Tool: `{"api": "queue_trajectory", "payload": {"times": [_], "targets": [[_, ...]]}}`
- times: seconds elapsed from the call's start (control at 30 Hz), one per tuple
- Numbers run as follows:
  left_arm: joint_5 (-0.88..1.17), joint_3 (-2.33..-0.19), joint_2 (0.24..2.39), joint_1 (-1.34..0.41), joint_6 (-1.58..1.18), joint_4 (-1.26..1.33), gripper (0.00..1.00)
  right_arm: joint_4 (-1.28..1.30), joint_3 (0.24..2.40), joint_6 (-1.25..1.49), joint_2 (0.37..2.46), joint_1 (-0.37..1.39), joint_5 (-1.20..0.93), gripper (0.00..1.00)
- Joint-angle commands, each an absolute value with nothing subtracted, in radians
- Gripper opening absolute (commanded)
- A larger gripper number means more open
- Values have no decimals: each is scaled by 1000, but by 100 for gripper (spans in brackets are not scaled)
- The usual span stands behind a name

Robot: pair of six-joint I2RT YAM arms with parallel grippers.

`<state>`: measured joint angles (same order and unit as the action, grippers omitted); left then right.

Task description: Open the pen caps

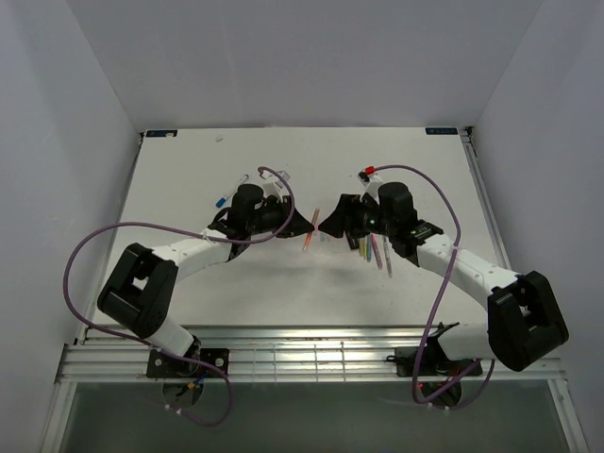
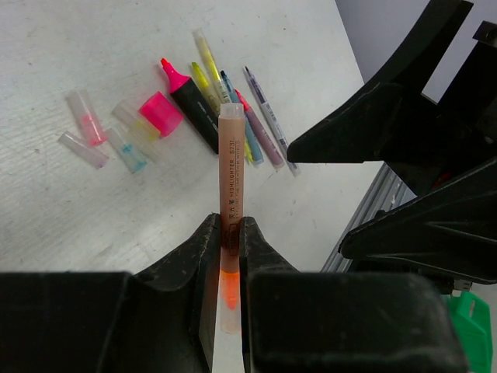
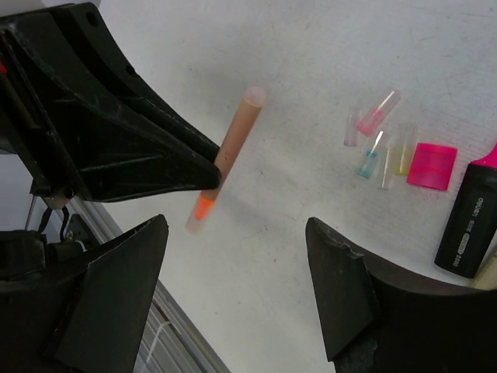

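My left gripper [image 2: 229, 233] is shut on an orange highlighter [image 2: 231, 179] and holds it above the table. The highlighter's clear cap [image 2: 228, 299], with the orange tip showing through it, sticks out behind the jaws. In the right wrist view the highlighter [image 3: 237, 136] slants out of the left fingers [image 3: 155, 155], with its cap [image 3: 200, 214] at the lower end. My right gripper [image 3: 237, 225] is open and empty, just short of that cap. From the top the two grippers [image 1: 307, 225] [image 1: 328, 225] face each other at mid-table.
Several loose clear caps [image 2: 85, 116] and a pink cap [image 2: 159, 113] lie on the table beside a black highlighter with a pink tip [image 2: 190, 101] and several thin pens [image 2: 260, 116]. Another pen [image 1: 231, 189] lies at the far left. The table's metal front rail [image 1: 311, 359] runs along the near edge.
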<state>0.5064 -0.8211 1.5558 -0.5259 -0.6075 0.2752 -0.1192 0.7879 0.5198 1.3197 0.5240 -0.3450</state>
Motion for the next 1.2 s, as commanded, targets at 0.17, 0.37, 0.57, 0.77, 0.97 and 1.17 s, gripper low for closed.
{"api": "queue_trajectory", "payload": {"times": [0.17, 0.37, 0.57, 0.77, 0.97, 1.17], "targets": [[506, -812, 1505, -592, -617, 322, 0, -247, 764, 581, 1299, 523, -359, 75], [496, -792, 1486, -627, -612, 342, 0, -261, 752, 612, 1318, 525, -328, 68], [491, -772, 1471, -638, -618, 354, 0, -281, 738, 624, 1321, 525, -307, 59], [483, -779, 1471, -649, -634, 368, 0, -293, 733, 627, 1338, 525, -333, 52], [482, -821, 1505, -670, -638, 374, 0, -330, 735, 643, 1374, 531, -394, 35], [448, -812, 1482, -673, -635, 374, 9, -321, 732, 641, 1352, 535, -381, 8]]}}
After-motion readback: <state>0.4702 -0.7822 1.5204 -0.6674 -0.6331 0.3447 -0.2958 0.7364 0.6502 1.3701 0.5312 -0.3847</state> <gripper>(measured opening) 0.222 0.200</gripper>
